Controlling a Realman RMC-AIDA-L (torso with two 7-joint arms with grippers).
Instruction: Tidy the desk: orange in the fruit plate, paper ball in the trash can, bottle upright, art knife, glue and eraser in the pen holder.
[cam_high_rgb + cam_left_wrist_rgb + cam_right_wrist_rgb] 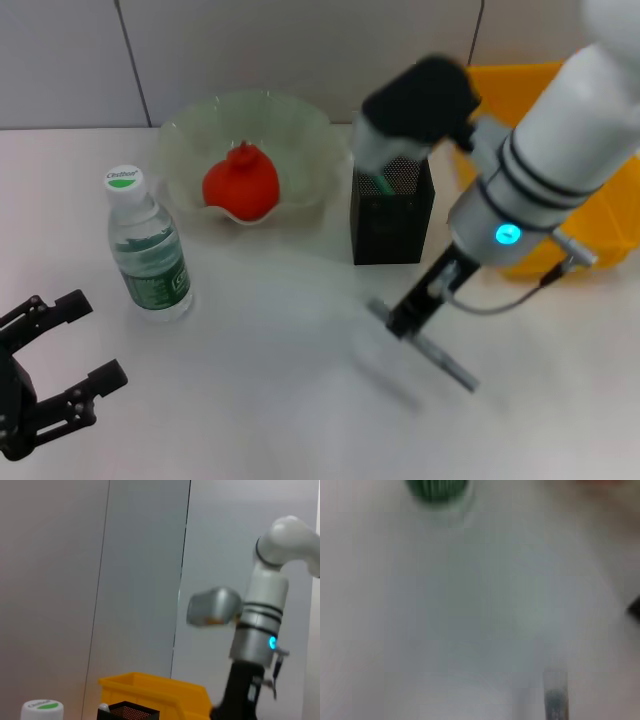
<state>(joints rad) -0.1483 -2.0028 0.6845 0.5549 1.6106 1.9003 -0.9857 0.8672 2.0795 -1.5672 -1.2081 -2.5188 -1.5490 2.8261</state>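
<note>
An orange point(241, 183) lies in the pale green fruit plate point(300, 130) at the back. Left of it the bottle point(148, 248) stands upright; its cap point(42, 707) shows in the left wrist view. The black mesh pen holder point(392, 215) has something green inside. In front of it my right gripper point(402, 322) is shut on the grey art knife point(445, 365), held slanted just above the table. My left gripper point(62, 345) hangs open at the near left, holding nothing. The yellow trash can point(560, 110) stands at the right. Paper ball, glue and eraser are out of view.
My right arm point(560, 150) reaches over the trash can and part of the pen holder. The left wrist view shows the pen holder rim point(132, 711), the trash can point(160, 690) and the right arm point(260, 630) against a grey wall.
</note>
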